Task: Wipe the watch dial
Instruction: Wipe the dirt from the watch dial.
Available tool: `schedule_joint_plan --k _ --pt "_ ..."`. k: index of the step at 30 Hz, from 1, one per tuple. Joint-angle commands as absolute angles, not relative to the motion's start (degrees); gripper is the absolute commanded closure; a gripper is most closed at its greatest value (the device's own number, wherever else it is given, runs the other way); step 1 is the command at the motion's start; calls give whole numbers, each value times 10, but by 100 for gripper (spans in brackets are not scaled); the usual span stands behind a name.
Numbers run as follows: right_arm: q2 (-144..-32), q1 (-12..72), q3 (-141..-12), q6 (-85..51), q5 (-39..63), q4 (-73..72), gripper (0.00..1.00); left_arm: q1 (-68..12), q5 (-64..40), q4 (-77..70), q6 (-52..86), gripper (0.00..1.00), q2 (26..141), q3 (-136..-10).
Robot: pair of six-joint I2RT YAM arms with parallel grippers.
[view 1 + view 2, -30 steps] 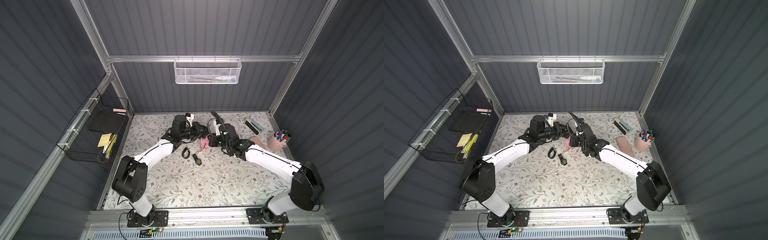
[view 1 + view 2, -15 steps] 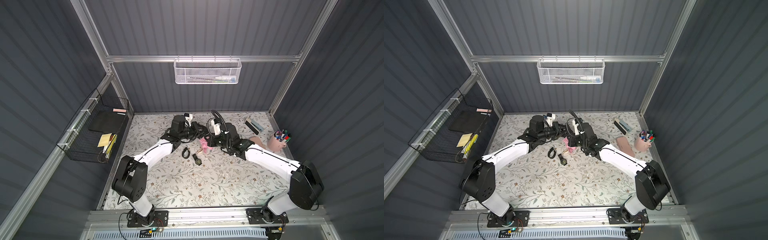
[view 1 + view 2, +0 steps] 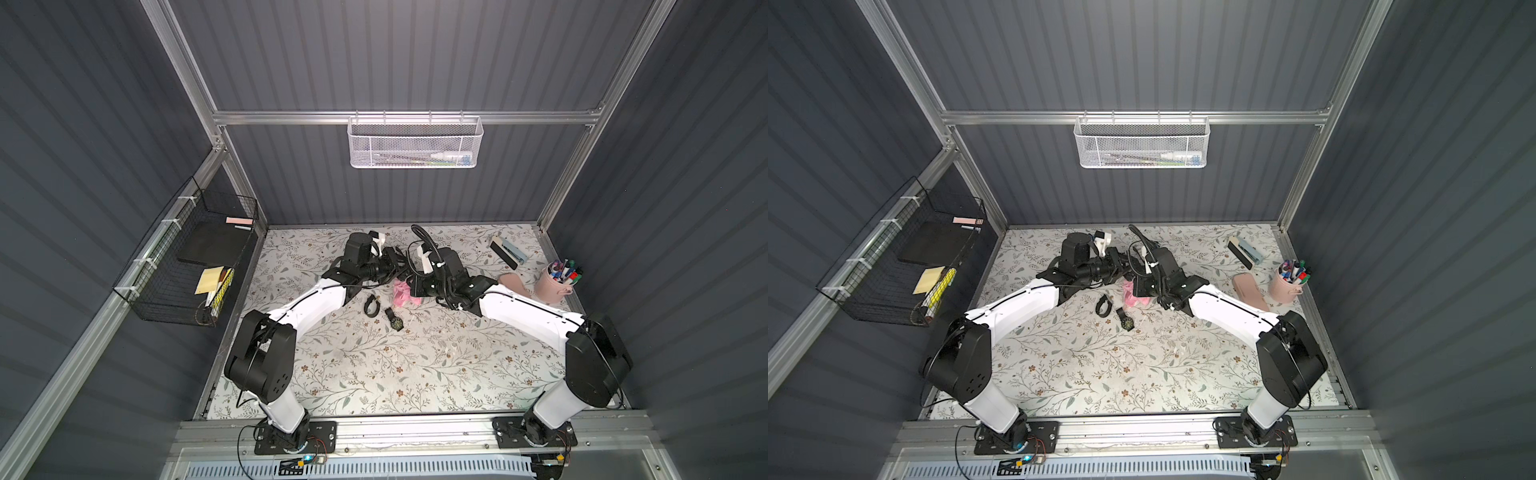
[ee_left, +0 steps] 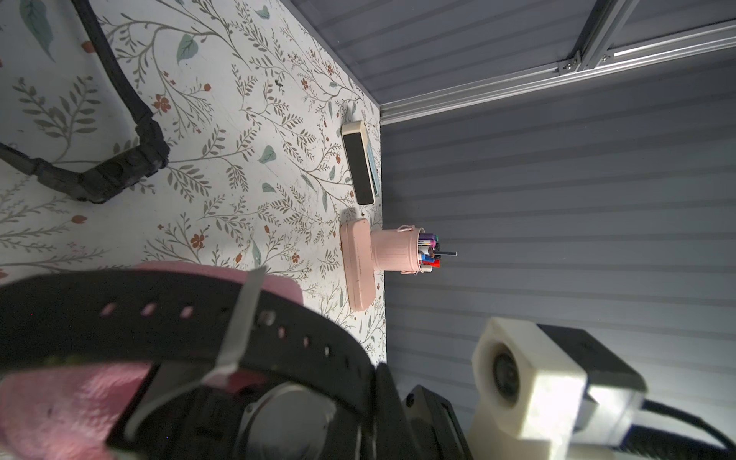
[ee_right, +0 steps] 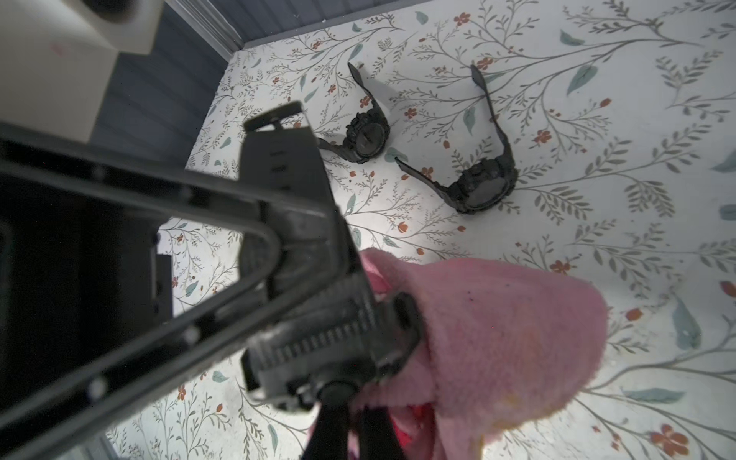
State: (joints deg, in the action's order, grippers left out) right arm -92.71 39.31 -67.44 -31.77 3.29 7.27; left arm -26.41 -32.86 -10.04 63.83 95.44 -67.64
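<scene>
A: Watch (image 5: 330,350), where?
B: In the air above the mat (image 3: 415,365), well apart from the pen cup (image 3: 555,286), out toward the mat's middle. Left gripper (image 3: 395,268) is clamped on it by the strap, next to the case. Strap (image 4: 199,318) end sticks out loose.
A: Dial?
B: Can't see it. Pink cloth (image 5: 498,330) is pressed over the face side. The left wrist view only shows the metal case back (image 4: 286,414).
A: Who's got the cloth?
B: Right gripper (image 5: 354,426), fingers pinched tight on a bunch of it. The rest bulges out past the watch.
A: Arm pose?
B: Both reach forward from the base rail (image 3: 415,432), white forearms angled inward, wrists meeting head-on over the mat. Left wrist is rolled on its side, with its gripper level and pointing toward the cup's side. Right wrist is tipped downward, pointing away from the cup.
A: Rest, quick.
B: Spare watch (image 3: 394,320) on the mat, nearer the base rail than the cloth. Second spare watch (image 3: 372,305) is close beside it, farther from the cup. Pink case (image 3: 515,282) sits just beside the cup. Black-faced block (image 3: 507,253) is near the cup, on its back-wall side.
</scene>
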Motion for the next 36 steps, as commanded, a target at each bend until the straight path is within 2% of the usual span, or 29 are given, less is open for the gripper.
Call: schedule_joint_plan --k 1,4,11,20,24,27,32,36 --pt "-912 379 -699 -330 -41 88 100 -279 -381 -95 634 100 957 -683" --pt "-898 378 -699 -331 -49 78 100 -279 -381 -94 635 100 959 -677" --pt "-864 389 -683 -301 6 1 100 -279 -380 -98 636 100 965 -667" --pt "-899 419 -690 -253 130 -51 100 -279 -381 -109 643 100 975 -683" --pt "-936 425 -703 -259 137 -30 100 -279 -381 -89 635 100 977 -709" --pt "-950 425 -701 -277 104 -17 100 -279 -384 -87 635 100 977 -716" --pt "-953 425 -704 -279 81 8 100 -279 -384 -86 633 100 976 -719" --pt "-934 425 -706 -271 105 -6 100 -279 -383 -77 625 100 981 -716"
